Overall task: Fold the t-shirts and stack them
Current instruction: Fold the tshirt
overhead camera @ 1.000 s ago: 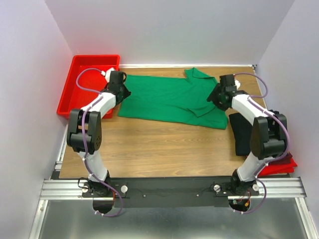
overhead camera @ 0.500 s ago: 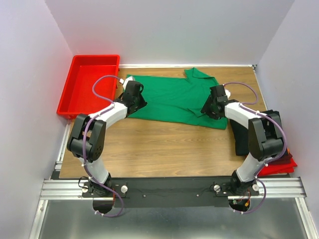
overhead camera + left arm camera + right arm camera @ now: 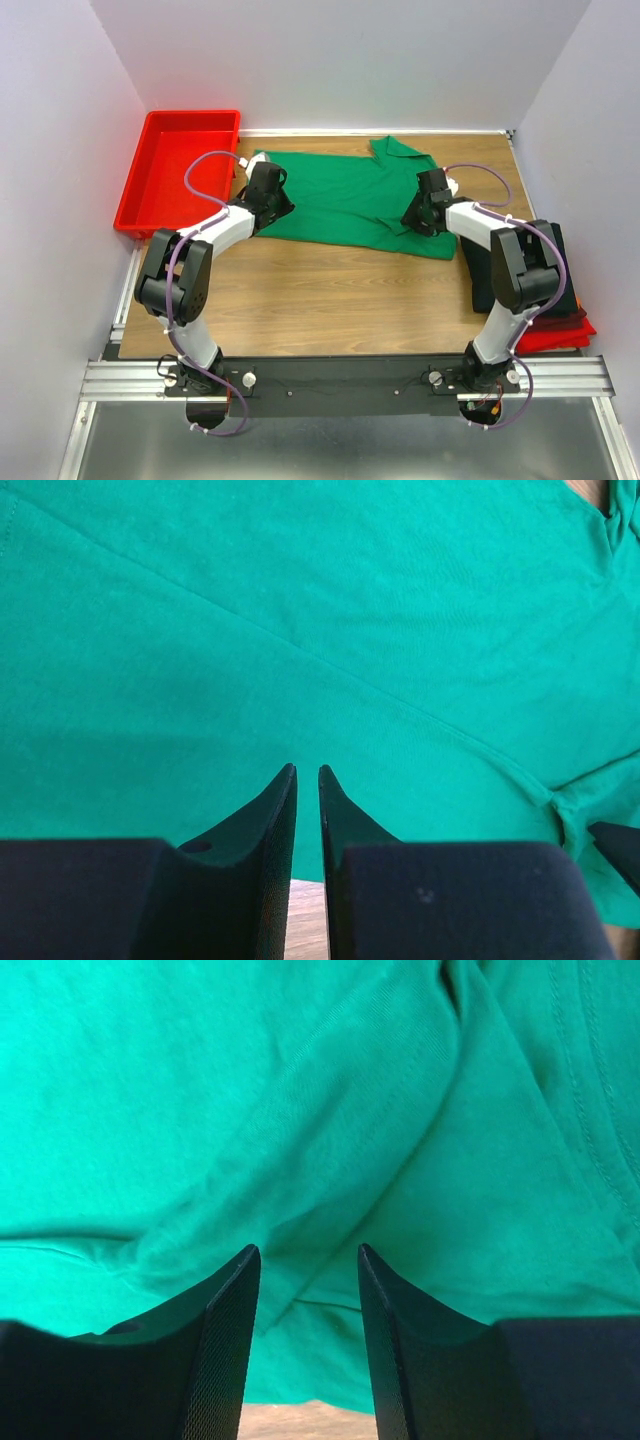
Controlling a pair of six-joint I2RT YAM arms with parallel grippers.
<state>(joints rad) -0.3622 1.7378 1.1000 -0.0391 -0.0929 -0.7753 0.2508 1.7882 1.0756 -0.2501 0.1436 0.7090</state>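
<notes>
A bright green t-shirt lies spread flat at the back of the table. My left gripper hovers above its left part. In the left wrist view the jaws stand almost together, tips held above the green cloth, with only a thin slit between them. My right gripper sits on the shirt's right part. It is open, and a soft ridge of green cloth lies between its fingers. Folded black and red t-shirts are stacked at the right edge, partly hidden by the right arm.
A rigid red tray stands at the back left corner, just left of the shirt. White walls close in on three sides. Bare wood stretches between the shirt and the arm bases.
Both grippers came inward from the shirt's outer ends over the cloth, and both sets of jaws narrowed. The shirt stayed where it was. In the last half second little moved.
</notes>
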